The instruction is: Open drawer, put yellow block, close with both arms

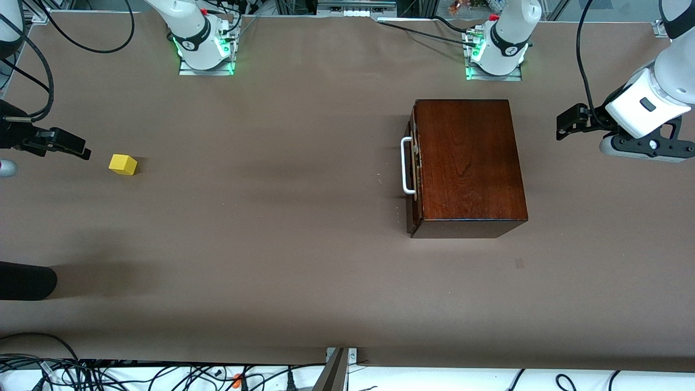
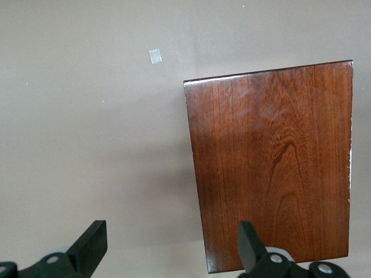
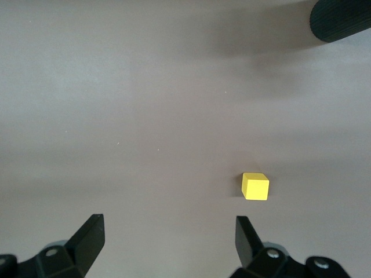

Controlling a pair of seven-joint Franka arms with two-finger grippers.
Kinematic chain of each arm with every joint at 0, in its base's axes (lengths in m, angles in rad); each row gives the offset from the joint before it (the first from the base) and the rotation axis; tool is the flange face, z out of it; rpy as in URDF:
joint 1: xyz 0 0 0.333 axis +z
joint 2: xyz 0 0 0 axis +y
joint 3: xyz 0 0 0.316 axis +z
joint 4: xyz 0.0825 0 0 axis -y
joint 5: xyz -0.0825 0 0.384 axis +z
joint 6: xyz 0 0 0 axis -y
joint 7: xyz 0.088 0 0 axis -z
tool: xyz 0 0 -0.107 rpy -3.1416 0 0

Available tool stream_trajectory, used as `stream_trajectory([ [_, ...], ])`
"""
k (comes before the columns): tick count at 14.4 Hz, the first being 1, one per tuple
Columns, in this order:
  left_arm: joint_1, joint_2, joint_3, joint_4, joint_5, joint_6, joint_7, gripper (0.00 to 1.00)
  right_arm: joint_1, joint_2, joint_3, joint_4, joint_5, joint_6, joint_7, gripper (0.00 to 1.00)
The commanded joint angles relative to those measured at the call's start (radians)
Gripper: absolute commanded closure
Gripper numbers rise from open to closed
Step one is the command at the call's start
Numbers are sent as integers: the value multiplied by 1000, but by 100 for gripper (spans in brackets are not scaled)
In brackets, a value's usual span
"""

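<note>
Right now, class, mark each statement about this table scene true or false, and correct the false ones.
1. The drawer is shut. True.
2. The yellow block sits on top of the box. False: it lies on the table, toward the right arm's end.
3. The right end effector is open. True.
4. The left end effector grips the white handle. False: it is open, touching nothing.

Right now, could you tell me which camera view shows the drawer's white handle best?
The front view: the white handle shows whole there, on the closed drawer of the dark wooden box. The left wrist view shows only the box's top, with the handle out of sight. The right wrist view shows no drawer at all.
</note>
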Motion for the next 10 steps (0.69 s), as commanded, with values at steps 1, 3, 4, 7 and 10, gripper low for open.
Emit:
stream_trajectory([
  [1, 1, 16, -4, 39, 19, -26, -6, 0, -13, -22, 16, -29, -17, 14, 9, 0],
  [3, 3, 16, -4, 39, 19, -28, -4, 0, -13, -22, 16, -29, -17, 14, 8, 0],
  [4, 3, 16, -3, 39, 19, -28, -4, 0, -13, -22, 16, -29, -17, 14, 8, 0],
  [7, 1, 16, -4, 39, 21, -28, -6, 0, -13, -22, 16, -29, -17, 15, 8, 0],
  [10, 1, 16, -4, 39, 18, -34, -4, 0, -13, -22, 14, -29, -17, 15, 8, 0],
])
